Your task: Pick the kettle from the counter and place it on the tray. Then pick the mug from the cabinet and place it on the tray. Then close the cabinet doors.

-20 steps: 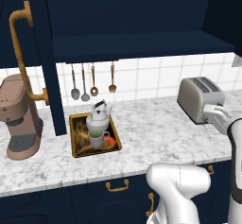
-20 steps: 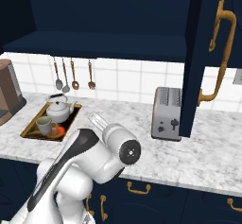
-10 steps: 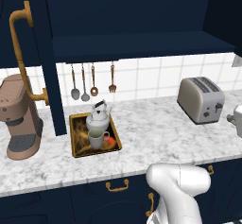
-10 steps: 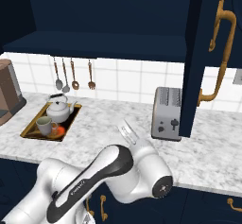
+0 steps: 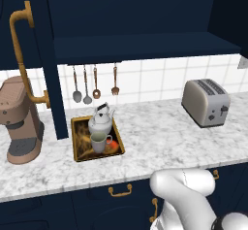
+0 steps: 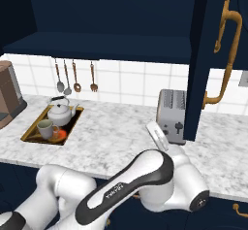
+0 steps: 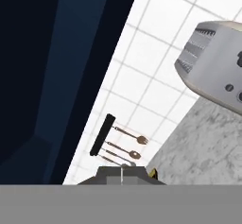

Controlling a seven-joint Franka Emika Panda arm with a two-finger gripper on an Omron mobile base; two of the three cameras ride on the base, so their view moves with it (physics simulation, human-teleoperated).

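Kettle (image 5: 100, 122) and mug (image 5: 99, 141) sit on the tray (image 5: 80, 152)
Gripper (image 7: 122, 170) jaws together, empty; cabinet doors (image 6: 216, 54) open

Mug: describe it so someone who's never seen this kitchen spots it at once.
On the long white-grey marbled counter, find the shallow gold-rimmed tray between the brown coffee machine and the silver toaster. The small grey-beige mug stands in it, in front of the silver-white kettle. Unlike the kettle it is open-topped with a pale greenish inside, and has no spout or arched handle.
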